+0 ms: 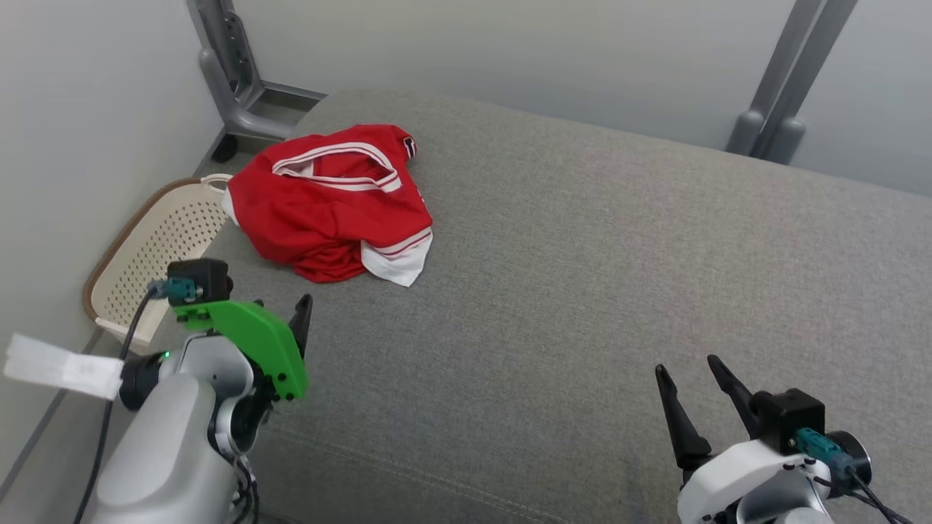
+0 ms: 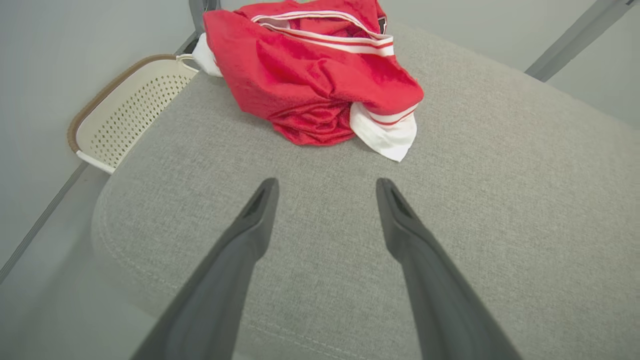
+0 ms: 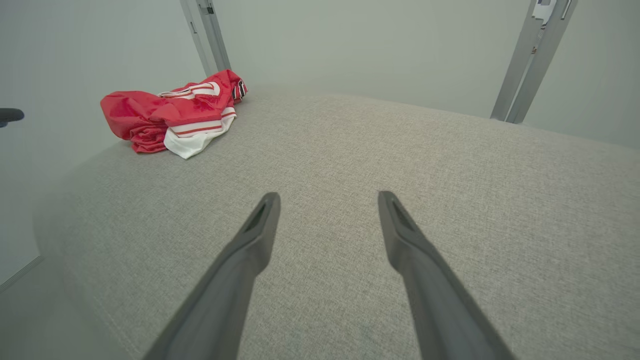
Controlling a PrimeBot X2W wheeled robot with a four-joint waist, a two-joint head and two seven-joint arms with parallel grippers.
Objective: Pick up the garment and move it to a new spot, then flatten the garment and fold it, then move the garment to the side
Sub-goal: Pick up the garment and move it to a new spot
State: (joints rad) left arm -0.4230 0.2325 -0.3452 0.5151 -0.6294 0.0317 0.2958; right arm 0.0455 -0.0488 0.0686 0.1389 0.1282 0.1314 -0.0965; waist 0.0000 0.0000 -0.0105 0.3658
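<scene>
Left arm: pale forearm seen at lower left of the head view, green wrist bracket on top, left claw (image 1: 298, 320) held over the near-left part of the grey upholstered cushion (image 1: 582, 291). One dark finger is seen past the bracket. In the left wrist view the left claw (image 2: 326, 187) is seen spread wide, nothing between the fingers, aimed at the garment.

Right arm: set low at lower right, right claw (image 1: 686, 367) pointed up the view, fingers parted and empty; confirmed in the right wrist view (image 3: 328, 197), over bare cushion, well apart from the garment.

Red jersey (image 1: 331, 204) is found crumpled in a heap at the far-left corner of the cushion, just ahead of the left claw. Striped neck opening is turned upward, toward the far side. A white-hemmed corner is pointed near-right. Long axis is taken as roughly diagonal, far-left to near-right.

A cream perforated basket (image 1: 145, 247) is noted on the floor beside the cushion's left edge.
</scene>
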